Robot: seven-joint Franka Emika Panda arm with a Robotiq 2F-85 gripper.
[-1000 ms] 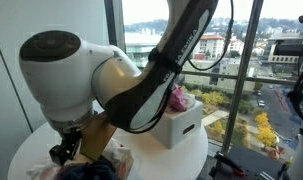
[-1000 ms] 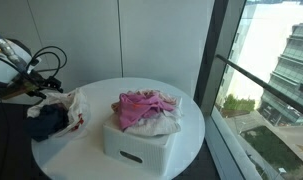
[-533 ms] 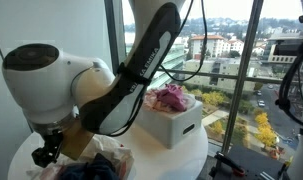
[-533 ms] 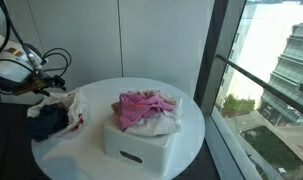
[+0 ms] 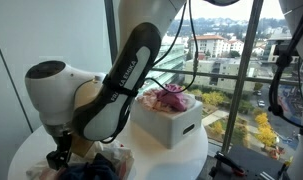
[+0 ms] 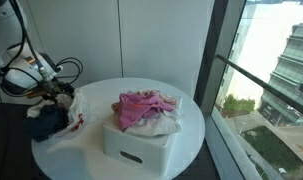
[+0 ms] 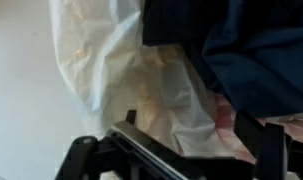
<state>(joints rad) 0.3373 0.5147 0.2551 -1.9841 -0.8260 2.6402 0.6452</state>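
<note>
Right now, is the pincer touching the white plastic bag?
Cannot tell: in the wrist view the pincer hangs over the white plastic bag, neither contact nor gap plain.

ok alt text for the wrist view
The open gripper hangs over a crumpled cream plastic bag, fingers at the frame's bottom edge. A dark navy garment fills the upper right; white table shows on the left.

The pincer [image 7: 191, 125] is standing wide apart just above a crumpled cream plastic bag [image 7: 141, 70] that is lying on the white desk [image 7: 21, 90]. A dark navy garment [image 7: 241, 40] is overlapping the bag's upper right, and a pinkish patch [image 7: 227, 120] is showing below it.
</note>
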